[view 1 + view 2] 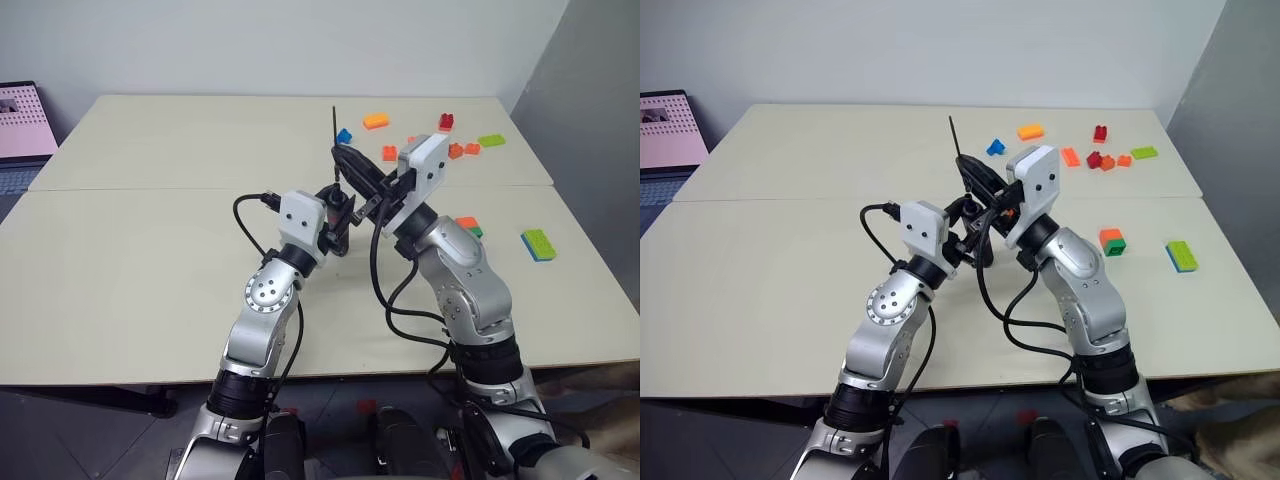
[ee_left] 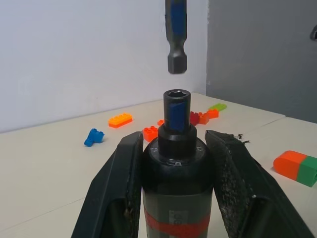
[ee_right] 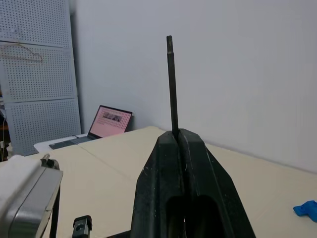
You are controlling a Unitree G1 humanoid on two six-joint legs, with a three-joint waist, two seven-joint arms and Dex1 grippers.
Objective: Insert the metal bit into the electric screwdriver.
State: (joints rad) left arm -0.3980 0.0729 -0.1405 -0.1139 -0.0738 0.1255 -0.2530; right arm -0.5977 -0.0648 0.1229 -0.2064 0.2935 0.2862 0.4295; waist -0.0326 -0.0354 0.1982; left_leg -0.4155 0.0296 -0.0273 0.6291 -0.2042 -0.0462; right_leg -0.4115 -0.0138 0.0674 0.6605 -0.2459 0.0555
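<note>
Here, head views: both arms raised over the table (image 1: pixel 150 260), forearms converging near centre. Left gripper (image 1: pixel 343 215) angled up and toward the robot's right, closed on the electric screwdriver (image 1: pixel 342 208); the tool's tip end aims up. Right gripper (image 1: pixel 352 165) angled up and toward the robot's left, just above the left one, pinched on the metal bit (image 1: pixel 335 125). Bit's long axis near vertical w/ slight tilt; its free end sticks up past the fingers. Coloured bricks scattered on the far right of the table, e.g. green brick (image 1: pixel 491 140); laptop (image 1: pixel 22 125) at far left edge.

Left wrist view: two black fingers (image 2: pixel 116 183) clamp the screwdriver body (image 2: pixel 178 198) on both sides, red band low on the barrel. Hex socket faces up, open. A dark bit end (image 2: pixel 177 37) hangs directly above the socket, roughly coaxial, clear gap between them, not touching. Bit axis approx. in line w/ tool axis.

Right wrist view: right fingers (image 3: pixel 163 183) pressed together, thin rod (image 3: pixel 171 84) gripped betw. them, rising straight out along the fingers' line. Laptop in bkgd.
</note>
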